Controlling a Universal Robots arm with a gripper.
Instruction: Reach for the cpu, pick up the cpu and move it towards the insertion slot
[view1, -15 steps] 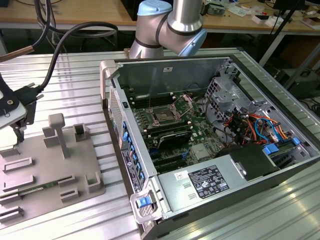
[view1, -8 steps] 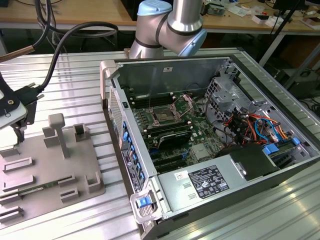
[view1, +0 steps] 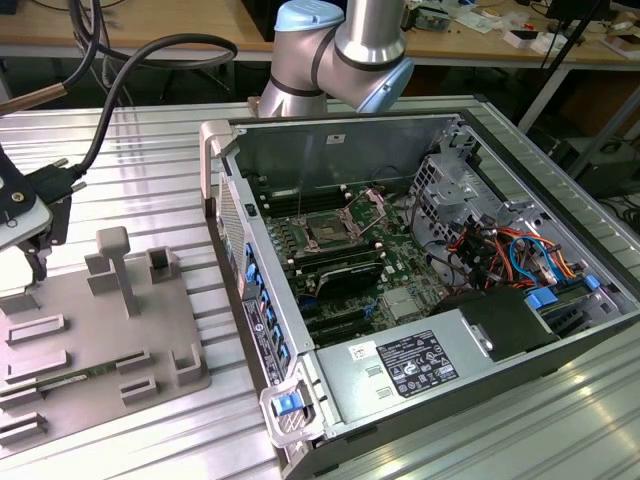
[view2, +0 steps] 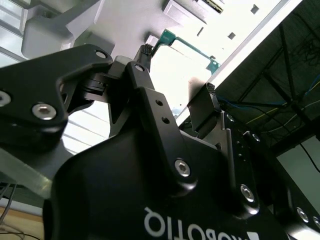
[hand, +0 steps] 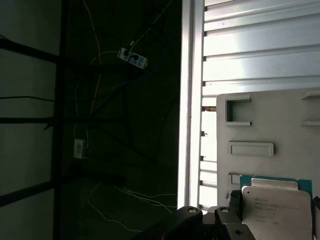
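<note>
Gripper (view2: 176, 71) straddles the cpu (hand: 280, 207) at the tray (hand: 260, 120) — clamped or loose, can't tell — best squeezed squarely, held level.

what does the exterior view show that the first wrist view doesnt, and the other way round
Exterior view: the open computer case, with the insertion slot on its green board, and the arm's silver and blue joint.

First wrist view: the cpu, silver top with a green rim, and a white power strip among cables in a dark space.

Both: the grey tray with its recesses, the ribbed metal table, and the pincer, which is at the tray's end on the exterior view's left.
</note>
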